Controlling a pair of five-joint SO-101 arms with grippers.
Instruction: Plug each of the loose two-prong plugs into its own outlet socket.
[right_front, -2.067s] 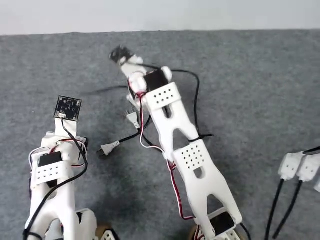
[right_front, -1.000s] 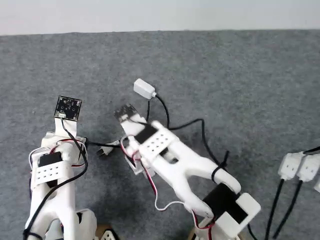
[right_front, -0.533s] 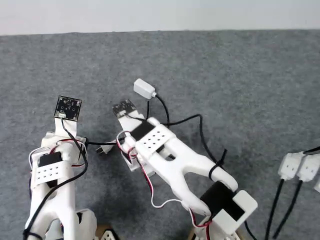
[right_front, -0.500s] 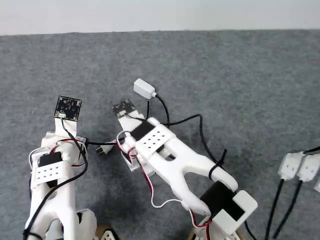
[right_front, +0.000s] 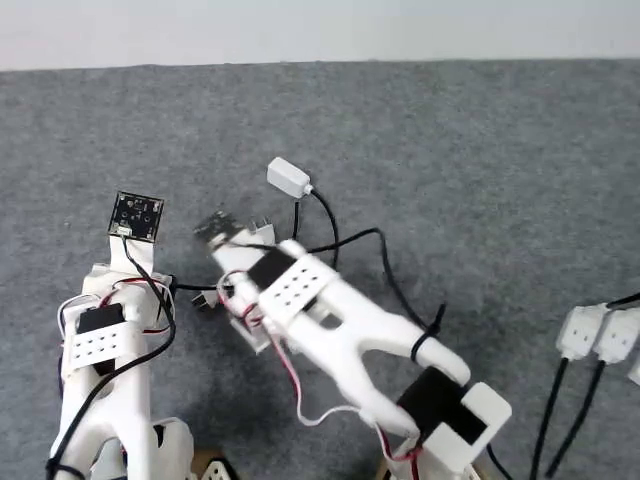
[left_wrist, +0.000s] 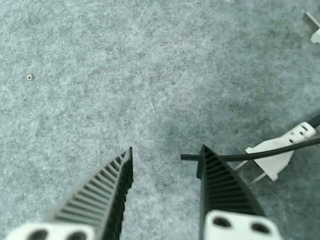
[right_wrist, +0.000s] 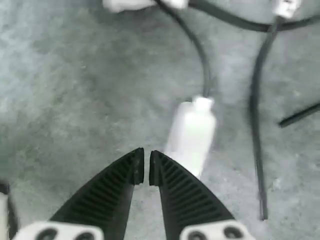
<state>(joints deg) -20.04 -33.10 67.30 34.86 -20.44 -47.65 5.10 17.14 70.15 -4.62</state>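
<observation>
While the right gripper (right_wrist: 146, 152), all but closed and empty, hangs just short of the white outlet socket (right_wrist: 192, 135) left of the table's middle, the loose plug (left_wrist: 275, 155) lies just beside the left gripper (left_wrist: 165, 150), spread wide and empty, prongs toward that nearer arm.

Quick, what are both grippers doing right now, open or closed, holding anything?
Left gripper: open, nothing between its fingers.
Right gripper: shut, holding nothing.
</observation>
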